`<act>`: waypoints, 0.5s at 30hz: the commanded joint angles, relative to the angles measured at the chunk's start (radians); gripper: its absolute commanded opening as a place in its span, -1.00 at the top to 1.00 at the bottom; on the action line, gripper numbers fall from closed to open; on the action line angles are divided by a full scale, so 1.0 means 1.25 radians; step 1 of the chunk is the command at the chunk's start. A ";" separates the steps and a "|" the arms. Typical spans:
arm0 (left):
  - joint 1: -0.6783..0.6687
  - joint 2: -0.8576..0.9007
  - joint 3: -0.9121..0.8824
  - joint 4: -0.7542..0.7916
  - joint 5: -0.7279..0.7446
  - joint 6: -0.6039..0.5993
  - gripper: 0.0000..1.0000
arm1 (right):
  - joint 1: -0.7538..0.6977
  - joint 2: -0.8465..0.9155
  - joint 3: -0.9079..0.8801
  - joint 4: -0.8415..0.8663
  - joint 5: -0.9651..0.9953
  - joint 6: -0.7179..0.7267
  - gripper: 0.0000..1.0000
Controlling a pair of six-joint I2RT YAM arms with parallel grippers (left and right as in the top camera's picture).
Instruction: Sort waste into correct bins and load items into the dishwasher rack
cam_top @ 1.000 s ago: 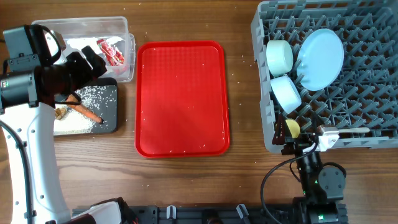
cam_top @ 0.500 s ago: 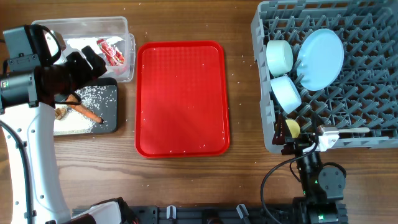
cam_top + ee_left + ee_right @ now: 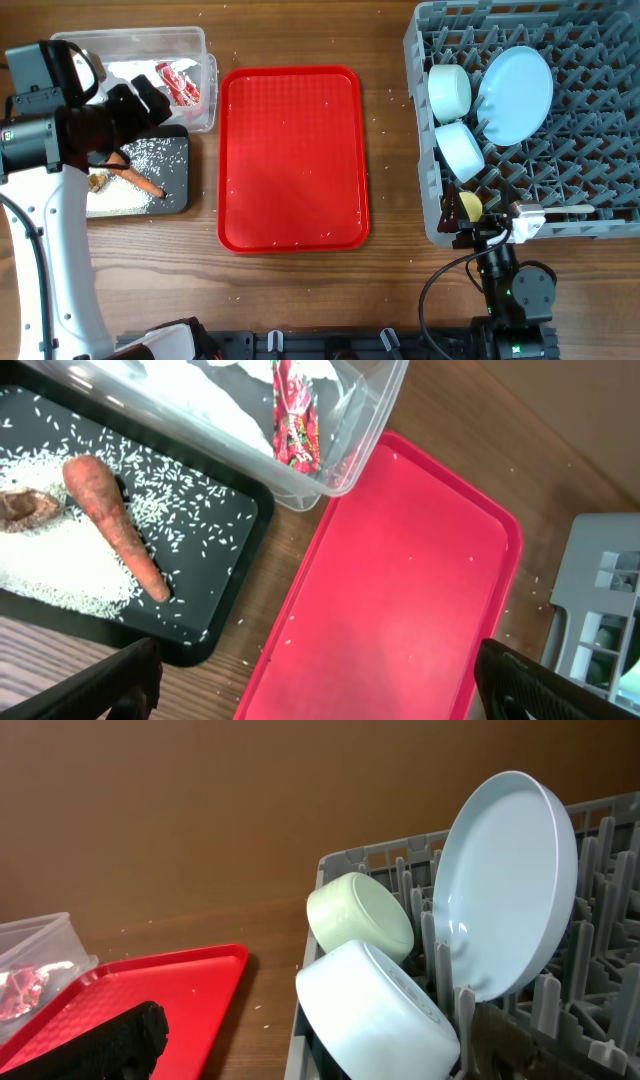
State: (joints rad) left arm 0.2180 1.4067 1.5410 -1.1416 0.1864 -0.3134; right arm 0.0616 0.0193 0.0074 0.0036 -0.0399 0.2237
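Along the right edge of the table (image 3: 390, 300) stands the grey dishwasher rack (image 3: 600, 150), pegs upright. It holds the pale blue plate (image 3: 515, 95) on edge, two bowls (image 3: 450, 90) on their sides beside it, and the yellow cup (image 3: 468, 206) at the near corner. Mid-table lies the flat red tray (image 3: 292, 160), with a strip of table showing between it and the rack. Left of it, the clear tub (image 3: 195, 45) holds white tissue (image 3: 200, 395) and a red wrapper (image 3: 293, 420), its print unreadable. Just beside the tub, the black tray (image 3: 178, 150) carries rice (image 3: 60, 560), a carrot piece (image 3: 115, 525) and a brown lump (image 3: 25, 508). Above the bins the left gripper (image 3: 318, 660) hangs with fingers spread wide and empty. By the cup's corner the right gripper (image 3: 310, 1040) is likewise wide.
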 commanded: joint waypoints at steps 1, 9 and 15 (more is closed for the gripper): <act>-0.034 -0.090 -0.020 0.068 -0.016 0.046 -1.00 | -0.003 -0.013 -0.002 0.001 0.011 0.012 -0.99; -0.103 -0.544 -0.523 0.550 -0.016 0.077 -1.00 | -0.003 -0.013 -0.002 0.001 0.011 0.012 -0.99; -0.103 -0.871 -0.867 0.726 -0.016 0.076 -1.00 | -0.003 -0.013 -0.002 0.001 0.011 0.012 -0.99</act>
State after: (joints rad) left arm 0.0956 0.4660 0.6247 -0.3153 0.1757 -0.2371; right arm 0.0616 0.0128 0.0067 0.0006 -0.0399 0.2241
